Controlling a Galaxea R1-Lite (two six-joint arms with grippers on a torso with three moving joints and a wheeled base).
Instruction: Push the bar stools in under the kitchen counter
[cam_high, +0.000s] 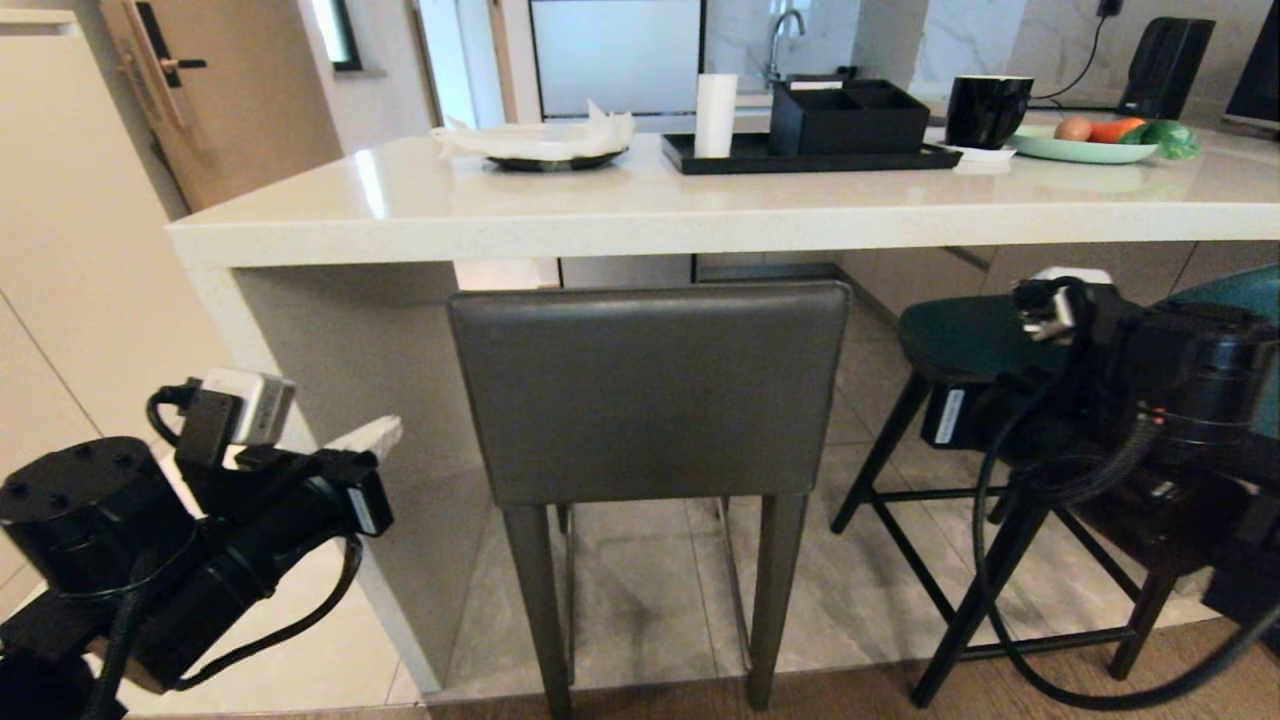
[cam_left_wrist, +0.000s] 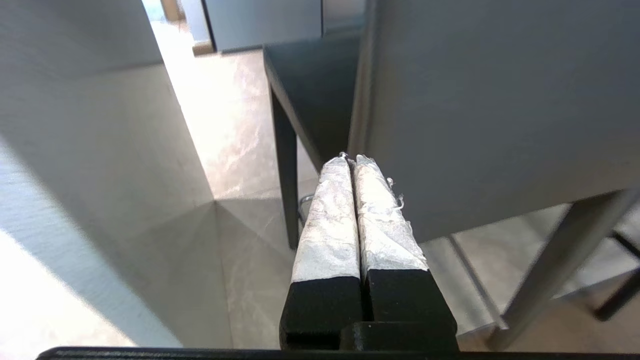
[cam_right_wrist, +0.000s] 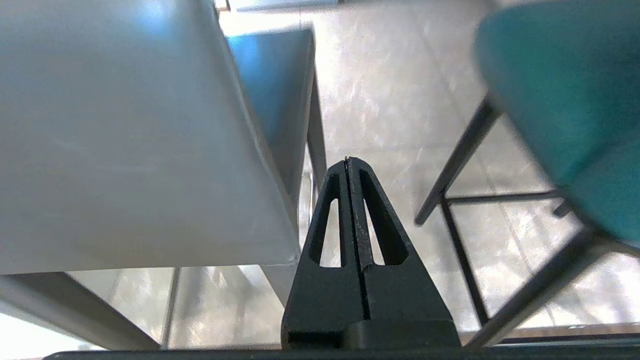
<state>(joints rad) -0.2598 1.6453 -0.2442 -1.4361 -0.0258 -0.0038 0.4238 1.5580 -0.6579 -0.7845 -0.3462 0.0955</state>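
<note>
The grey bar stool (cam_high: 650, 390) stands with its low back just under the front edge of the white kitchen counter (cam_high: 640, 210). To its right, the teal bar stool (cam_high: 960, 340) on black legs has its seat partly under the counter. My left gripper (cam_high: 375, 435) is shut and empty, between the counter's end panel (cam_left_wrist: 100, 150) and the grey stool's back (cam_left_wrist: 490, 100). Its taped tips (cam_left_wrist: 350, 160) are close to the back's edge; contact is unclear. My right gripper (cam_right_wrist: 347, 161) is shut and empty in the gap between the grey stool (cam_right_wrist: 125, 140) and the teal stool (cam_right_wrist: 565, 90).
On the counter are a plate with tissue (cam_high: 550, 150), a black tray (cam_high: 810, 155) with a white roll and a black organiser, a black mug (cam_high: 985, 110) and a green plate of vegetables (cam_high: 1085, 145). A door (cam_high: 200, 90) is at the far left. Tile floor (cam_high: 650, 590) lies under the counter.
</note>
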